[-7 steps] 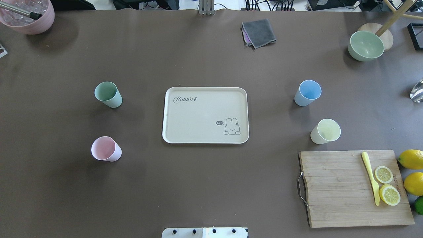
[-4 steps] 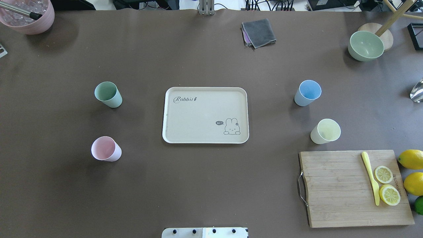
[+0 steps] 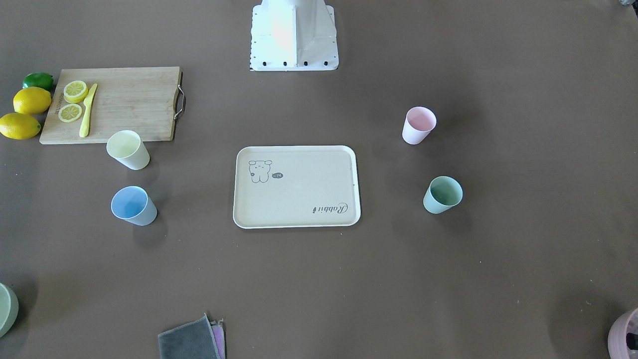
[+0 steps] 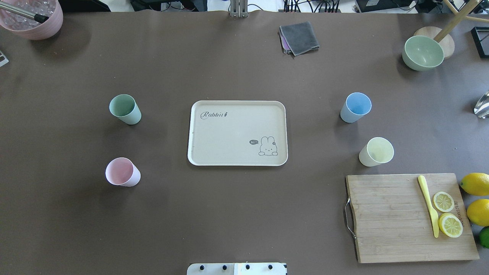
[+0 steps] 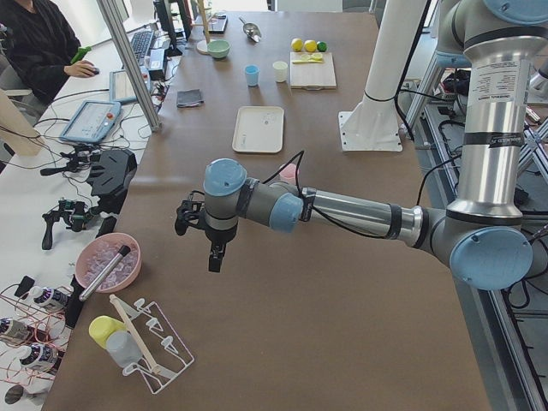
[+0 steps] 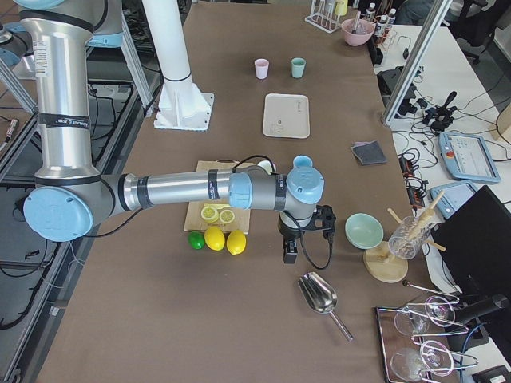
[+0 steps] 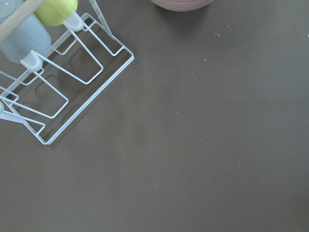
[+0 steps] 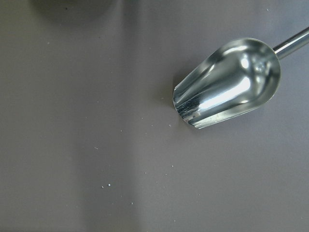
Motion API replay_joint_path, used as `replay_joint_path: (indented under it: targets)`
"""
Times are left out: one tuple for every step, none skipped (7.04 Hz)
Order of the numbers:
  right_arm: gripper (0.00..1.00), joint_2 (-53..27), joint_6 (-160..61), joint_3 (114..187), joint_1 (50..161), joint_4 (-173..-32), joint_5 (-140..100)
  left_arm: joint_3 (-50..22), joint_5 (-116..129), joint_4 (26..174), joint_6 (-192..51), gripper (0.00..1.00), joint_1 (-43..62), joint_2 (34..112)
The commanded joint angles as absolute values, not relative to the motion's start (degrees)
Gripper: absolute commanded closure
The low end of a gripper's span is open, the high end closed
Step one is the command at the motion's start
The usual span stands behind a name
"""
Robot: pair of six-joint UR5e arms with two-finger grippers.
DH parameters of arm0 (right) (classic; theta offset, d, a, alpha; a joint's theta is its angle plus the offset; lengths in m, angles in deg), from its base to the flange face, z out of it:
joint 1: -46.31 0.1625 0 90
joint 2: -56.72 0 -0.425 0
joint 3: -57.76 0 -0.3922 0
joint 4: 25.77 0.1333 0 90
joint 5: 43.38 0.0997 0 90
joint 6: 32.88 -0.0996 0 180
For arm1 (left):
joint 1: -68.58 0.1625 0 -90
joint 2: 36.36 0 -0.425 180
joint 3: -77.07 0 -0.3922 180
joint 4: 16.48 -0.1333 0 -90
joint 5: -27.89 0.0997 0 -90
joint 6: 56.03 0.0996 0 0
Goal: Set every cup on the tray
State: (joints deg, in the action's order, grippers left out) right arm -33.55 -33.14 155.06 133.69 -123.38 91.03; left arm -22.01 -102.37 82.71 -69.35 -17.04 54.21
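The cream tray (image 4: pixel 237 130) lies mid-table with nothing on it. The mint green cup (image 4: pixel 124 109) and the pink cup (image 4: pixel 121 172) stand upright to its left. The blue cup (image 4: pixel 356 107) and the yellow cup (image 4: pixel 377 151) stand upright to its right. No gripper shows in the overhead or front views. My left gripper (image 5: pixel 212 255) hangs over the table's far left end, well away from the cups. My right gripper (image 6: pixel 289 251) hangs over the far right end, past the lemons. I cannot tell whether either is open or shut.
A wooden cutting board (image 4: pixel 397 221) with lemon slices and a yellow knife lies front right, whole lemons (image 4: pixel 475 183) beside it. A pale-green bowl (image 4: pixel 422 52), a grey cloth (image 4: pixel 300 37) and a mauve pot (image 4: pixel 32 19) sit at the back. A metal scoop (image 8: pixel 227 82) lies under the right wrist, a wire rack (image 7: pixel 63 82) under the left.
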Motion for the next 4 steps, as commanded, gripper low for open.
replay_joint_path:
  targets:
    - [0.0, -33.5, -33.1, 154.4, 133.7, -123.2, 91.0, -22.1, -102.4, 82.8, -69.0, 0.02, -16.9, 54.3]
    - [0.0, -33.6, -33.1, 154.4, 133.8, -123.3, 91.4, -21.8, -102.2, 82.8, -68.9, 0.02, -16.9, 54.5]
    - [0.0, -33.5, -33.0, 154.7, 133.7, -123.2, 91.4, -21.3, -102.6, 83.0, -68.8, 0.02, -16.9, 55.0]
    - [0.0, -32.8, -33.0, 154.6, 133.7, -123.2, 91.4, -20.8, -102.2, 82.8, -68.8, 0.02, -16.9, 55.2]
